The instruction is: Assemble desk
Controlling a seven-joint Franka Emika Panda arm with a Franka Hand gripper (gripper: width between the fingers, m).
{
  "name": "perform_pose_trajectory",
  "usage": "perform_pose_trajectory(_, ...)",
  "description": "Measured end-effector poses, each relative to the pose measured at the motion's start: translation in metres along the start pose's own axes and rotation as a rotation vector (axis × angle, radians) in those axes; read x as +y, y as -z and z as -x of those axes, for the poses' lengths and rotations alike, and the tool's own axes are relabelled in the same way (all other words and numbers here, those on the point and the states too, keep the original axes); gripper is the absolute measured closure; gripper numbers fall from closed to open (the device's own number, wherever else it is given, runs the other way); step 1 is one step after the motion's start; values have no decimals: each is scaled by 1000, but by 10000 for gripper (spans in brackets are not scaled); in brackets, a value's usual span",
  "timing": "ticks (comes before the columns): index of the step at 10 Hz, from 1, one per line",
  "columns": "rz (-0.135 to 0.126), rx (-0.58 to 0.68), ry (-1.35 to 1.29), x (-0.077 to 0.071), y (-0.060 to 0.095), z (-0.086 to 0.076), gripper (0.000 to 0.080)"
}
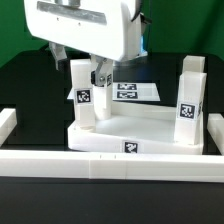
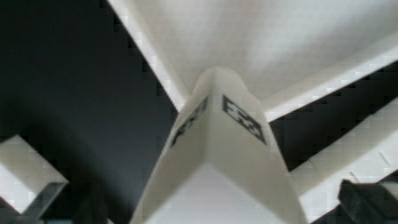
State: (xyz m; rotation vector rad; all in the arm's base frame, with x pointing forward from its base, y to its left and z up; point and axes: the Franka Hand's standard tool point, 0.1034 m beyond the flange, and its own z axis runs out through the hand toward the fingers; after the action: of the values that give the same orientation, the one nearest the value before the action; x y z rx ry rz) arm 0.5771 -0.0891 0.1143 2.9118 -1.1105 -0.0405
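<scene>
Seen in the exterior view, going from its left to its right. At the far left, a white border rail (image 1: 8,128) rising as a short post and running on along the front edge of the black worktop (image 1: 30,90). Behind that rail, the desk's tabletop (image 1: 150,128): white plastic, square, tray-like, lying flat with a black-and-white square tag on its front rim. Standing upright on the tabletop's left part, a white block leg (image 1: 84,95), tall and squared, with a square tag midway up its front face. Directly over and just behind that leg, the hand (image 1: 99,74), hanging from the big white arm housing, jaws spread wide and released, gripping nothing; whether a finger touches the leg, not clear. Behind the tabletop, flat on the worktop, the marker board (image 1: 135,91) with printed tags. At the tabletop's right corner, a second leg (image 1: 190,95), upright, tagged on its front.

In the wrist view, the near leg (image 2: 217,150) filling the middle, one edge toward the camera, tags on its face, with the dark fingers (image 2: 36,205) standing apart on either side of it.
</scene>
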Motion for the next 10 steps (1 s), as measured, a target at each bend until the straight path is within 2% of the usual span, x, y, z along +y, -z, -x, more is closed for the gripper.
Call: perform_pose_trajectory(10, 7, 3, 619, 1, -1, 0, 150)
